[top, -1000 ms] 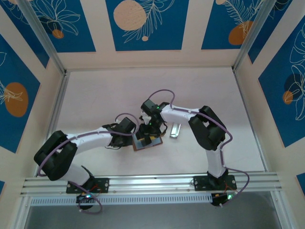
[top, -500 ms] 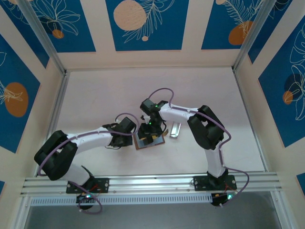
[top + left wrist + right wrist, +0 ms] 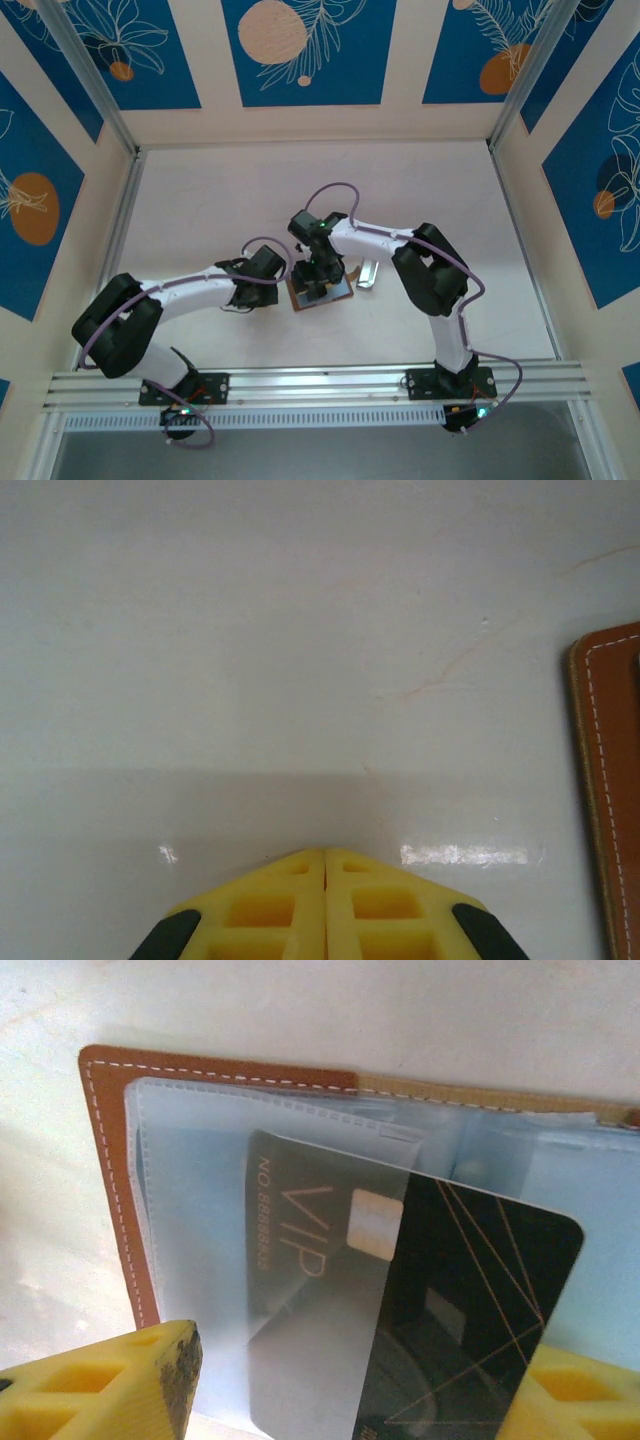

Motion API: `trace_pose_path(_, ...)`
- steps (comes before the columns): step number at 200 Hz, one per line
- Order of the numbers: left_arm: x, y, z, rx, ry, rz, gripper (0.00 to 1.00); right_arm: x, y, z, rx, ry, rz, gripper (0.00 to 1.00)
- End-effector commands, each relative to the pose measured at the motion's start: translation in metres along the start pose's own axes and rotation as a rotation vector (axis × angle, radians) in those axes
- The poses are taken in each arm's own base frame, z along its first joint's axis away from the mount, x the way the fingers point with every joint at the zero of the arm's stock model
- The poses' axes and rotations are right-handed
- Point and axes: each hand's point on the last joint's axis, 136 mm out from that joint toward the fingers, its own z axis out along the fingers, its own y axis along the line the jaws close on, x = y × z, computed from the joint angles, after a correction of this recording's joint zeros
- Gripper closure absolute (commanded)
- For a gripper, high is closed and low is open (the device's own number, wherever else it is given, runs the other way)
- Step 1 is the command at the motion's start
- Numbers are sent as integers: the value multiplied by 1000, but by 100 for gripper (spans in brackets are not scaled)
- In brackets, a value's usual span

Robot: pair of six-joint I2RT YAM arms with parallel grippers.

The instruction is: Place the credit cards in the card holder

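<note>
black card [image 3: 470, 1300] half under a clear sleeve [image 3: 190, 1220] of the open card holder [image 3: 318, 293]
the holder lay near the centre of the table [image 3: 200, 190], under the right gripper [image 3: 345, 1390], whose jaws stood wide either side of the card, with a gap at the 9 o'clock finger. the left gripper [image 3: 325, 905] sat pressed shut at the holder's 9 o'clock; a silvery piece [image 3: 368, 272] lay at its 2 o'clock.

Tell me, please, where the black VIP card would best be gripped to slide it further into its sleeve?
Probably the bare black part of the card, outside the clear sleeve of the card holder: take its free edge, coming from the holder's fold side, since the VIP part lies under plastic.
</note>
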Motion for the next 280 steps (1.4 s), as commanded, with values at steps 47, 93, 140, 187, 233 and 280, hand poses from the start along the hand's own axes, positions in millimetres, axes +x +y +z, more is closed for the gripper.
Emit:
trace_pose_path(47,-4,-12,10,48,3,-10,93,21,-11,49,167,109,-41,33)
trace_pose_path(93,-5,-13,9,50,0,-12,94,29,-15,67,281,134,-67,33)
trace_pose_path(140,-6,-14,8,54,-2,-13,93,28,0,62,137,124,-53,32)
trace_pose_path(187,-8,-18,7,70,-4,-12,93,10,37,14,-263,66,-17,28)
trace_pose_path(233,-13,-26,4,85,-5,7,93,1,2,4,-100,30,29,27)
trace_pose_path(280,-20,-42,-4,116,-22,38,94,1,5,0,-146,24,23,36)
